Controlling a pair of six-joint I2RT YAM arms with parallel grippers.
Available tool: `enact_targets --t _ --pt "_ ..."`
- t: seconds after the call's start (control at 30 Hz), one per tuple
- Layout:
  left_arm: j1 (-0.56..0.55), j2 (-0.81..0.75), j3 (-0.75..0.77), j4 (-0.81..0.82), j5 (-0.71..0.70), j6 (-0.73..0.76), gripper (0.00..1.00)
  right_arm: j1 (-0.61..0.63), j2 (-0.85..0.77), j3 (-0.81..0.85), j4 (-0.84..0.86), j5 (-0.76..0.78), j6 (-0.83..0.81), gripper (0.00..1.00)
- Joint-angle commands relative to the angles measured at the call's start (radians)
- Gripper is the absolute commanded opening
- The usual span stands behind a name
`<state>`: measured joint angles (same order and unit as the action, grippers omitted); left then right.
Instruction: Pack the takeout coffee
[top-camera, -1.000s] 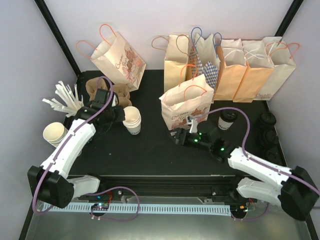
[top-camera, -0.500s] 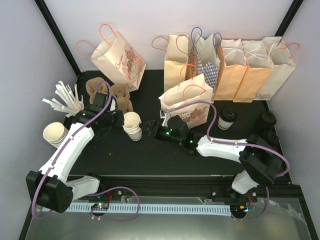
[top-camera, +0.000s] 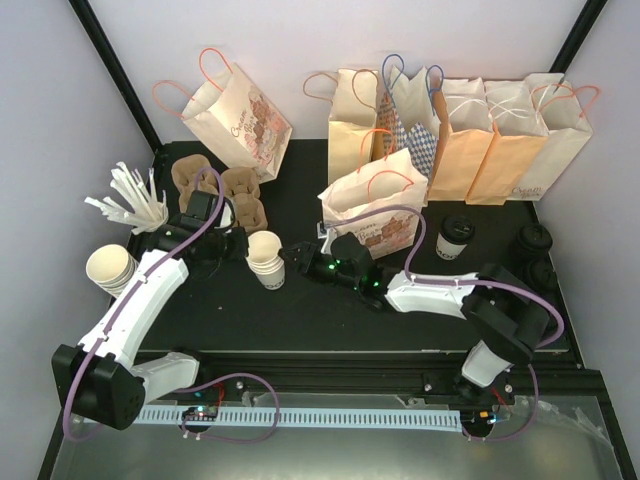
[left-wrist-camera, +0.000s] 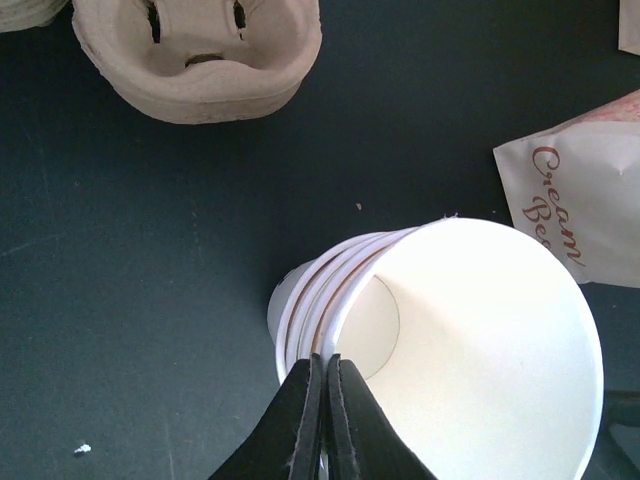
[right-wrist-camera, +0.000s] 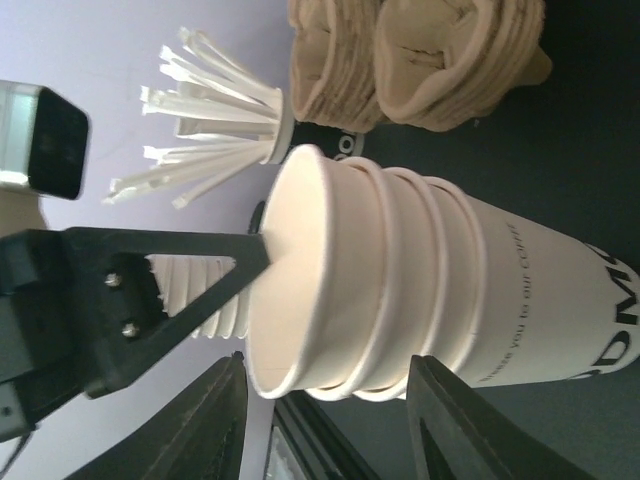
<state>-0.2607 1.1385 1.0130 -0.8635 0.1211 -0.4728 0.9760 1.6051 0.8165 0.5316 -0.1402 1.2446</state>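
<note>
Your L gripper (left-wrist-camera: 322, 368) has its fingers pinched together on the top cup's rim in the lidless cup stack (left-wrist-camera: 450, 340), which sits on the black table (left-wrist-camera: 120, 280) near the pulp carriers (left-wrist-camera: 200, 50). Your R gripper (right-wrist-camera: 328, 385) is at that stack's right side w/ fingers apart; can't tell if they touch it. The takeout coffee (top-camera: 456, 237) stands upright, lid on, just right of the front paper bag (top-camera: 375, 205), well apart from both grippers.

A white paper bag (left-wrist-camera: 585, 215) shows brown script "Cream", with a cut-off "Be" beneath. A stack of white paper cups (right-wrist-camera: 420, 290) carries small grey lettering, partly readable as "you to our coffee".
</note>
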Motion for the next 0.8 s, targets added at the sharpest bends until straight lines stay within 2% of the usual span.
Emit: enact_targets --t 0.0,0.27,0.77 --pt "0.009 -0.021 0.000 0.008 0.018 0.003 0.04 0.006 0.040 -0.010 0.055 0.000 0.019 0.46" --pt "0.009 -0.026 -0.009 0.013 0.017 -0.002 0.05 0.006 0.059 -0.017 0.046 0.011 0.023 0.38" --pt "0.009 -0.032 -0.022 0.018 0.022 -0.003 0.05 0.005 0.113 0.003 0.055 -0.021 0.039 0.33"
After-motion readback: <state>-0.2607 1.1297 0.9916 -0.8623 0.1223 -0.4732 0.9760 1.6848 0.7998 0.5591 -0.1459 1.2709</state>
